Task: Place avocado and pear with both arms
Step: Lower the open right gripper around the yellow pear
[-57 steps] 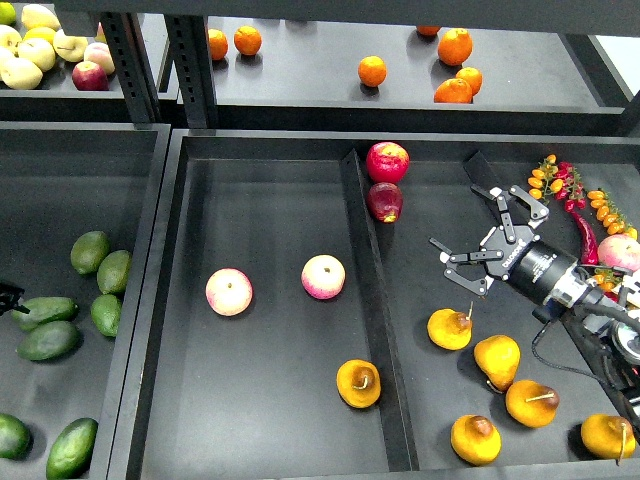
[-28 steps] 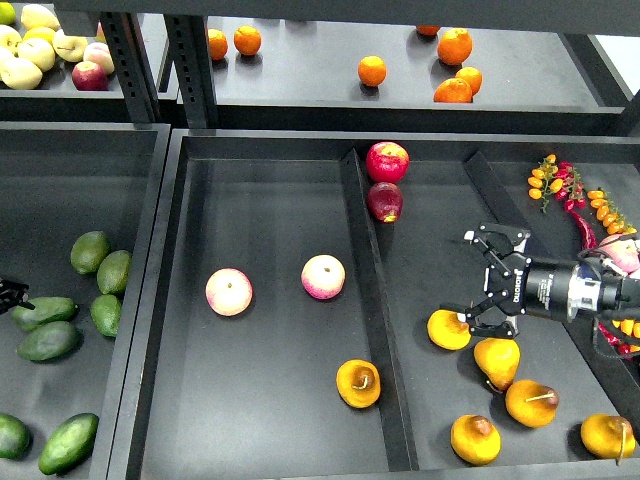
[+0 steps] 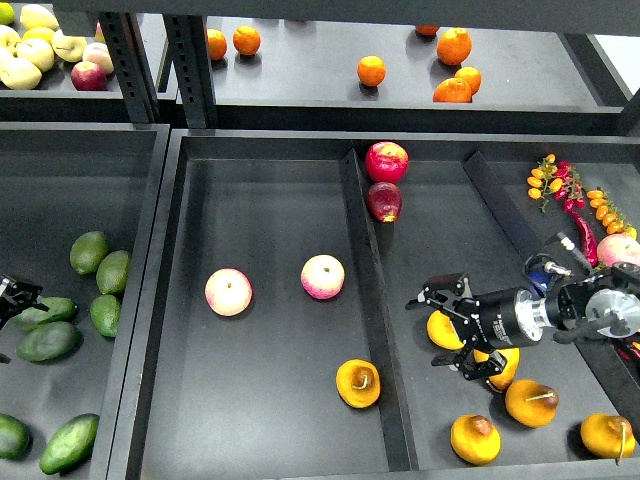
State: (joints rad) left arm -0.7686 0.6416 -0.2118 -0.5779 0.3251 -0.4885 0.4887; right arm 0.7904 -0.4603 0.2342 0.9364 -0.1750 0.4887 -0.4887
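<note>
Several dark green avocados lie in the left bin, among them one (image 3: 48, 341) and another (image 3: 40, 310) next to my left gripper (image 3: 14, 297). That gripper shows only as a small dark tip at the left edge, so its fingers cannot be told apart. Several yellow-orange pears lie in the right compartment. My right gripper (image 3: 441, 330) is open, with its fingers on either side of the leftmost pear (image 3: 439, 331). Another pear (image 3: 358, 383) lies alone in the middle compartment.
Two pink apples (image 3: 229, 291) (image 3: 323, 276) lie in the middle compartment. Two red apples (image 3: 387, 161) sit at the back of the right one. A divider wall (image 3: 370, 290) separates the compartments. Chillies and small tomatoes (image 3: 575, 200) lie far right. Oranges (image 3: 455, 46) are on the upper shelf.
My right gripper has swung left and down from above the pears and now straddles the leftmost pear. My left gripper has crept slightly further into view by the avocados.
</note>
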